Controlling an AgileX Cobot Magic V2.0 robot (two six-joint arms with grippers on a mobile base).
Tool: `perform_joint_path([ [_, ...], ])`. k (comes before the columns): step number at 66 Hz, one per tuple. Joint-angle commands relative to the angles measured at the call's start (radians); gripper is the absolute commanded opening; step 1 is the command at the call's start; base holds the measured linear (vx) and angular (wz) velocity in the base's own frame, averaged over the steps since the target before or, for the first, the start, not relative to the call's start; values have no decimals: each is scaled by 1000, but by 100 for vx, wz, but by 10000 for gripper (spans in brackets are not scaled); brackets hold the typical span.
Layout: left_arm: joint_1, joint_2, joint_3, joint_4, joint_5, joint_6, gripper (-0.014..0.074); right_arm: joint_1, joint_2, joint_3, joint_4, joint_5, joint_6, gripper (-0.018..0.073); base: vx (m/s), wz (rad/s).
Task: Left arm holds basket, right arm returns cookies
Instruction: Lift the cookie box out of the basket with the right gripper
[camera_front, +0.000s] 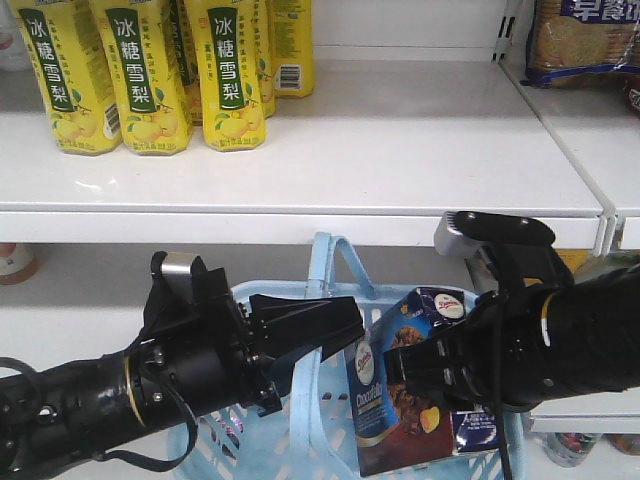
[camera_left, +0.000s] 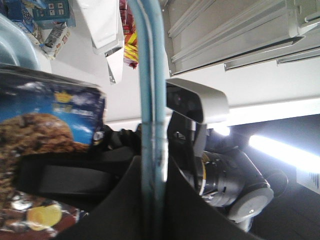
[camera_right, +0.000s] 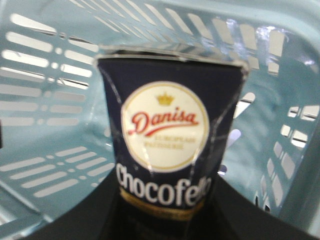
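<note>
The light blue basket hangs below the shelf edge, its tall handle rising between the arms. My left gripper is shut on that handle; in the left wrist view the handle bar runs straight down between the two black jaws of the left gripper. The navy cookies box stands tilted over the basket. My right gripper is shut on its sides. In the right wrist view the cookies box sits between the jaws of the right gripper, with the basket's slotted wall behind.
A white shelf lies above the arms, its front lip just over the basket handle. Yellow drink cartons stand at its back left. A snack bag sits on the neighbouring shelf at upper right. The right arm's wrist is well to the right of the handle.
</note>
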Motion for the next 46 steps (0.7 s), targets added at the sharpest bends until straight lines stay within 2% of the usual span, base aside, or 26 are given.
perform_joint_path([
  [1,20,-32,-34,-185,-184,25,-3,-1,-64,-28,9,-31,-6,-6,0,0],
  [31,20,-32,-34,-185,-184,25,-3,-2,-307,-28,4,-12,13,-6,0,0],
  [46,20,-32,-34,-185,-184,25,-3,-2,-421,-30,-46,-28,13,-6,0,0],
])
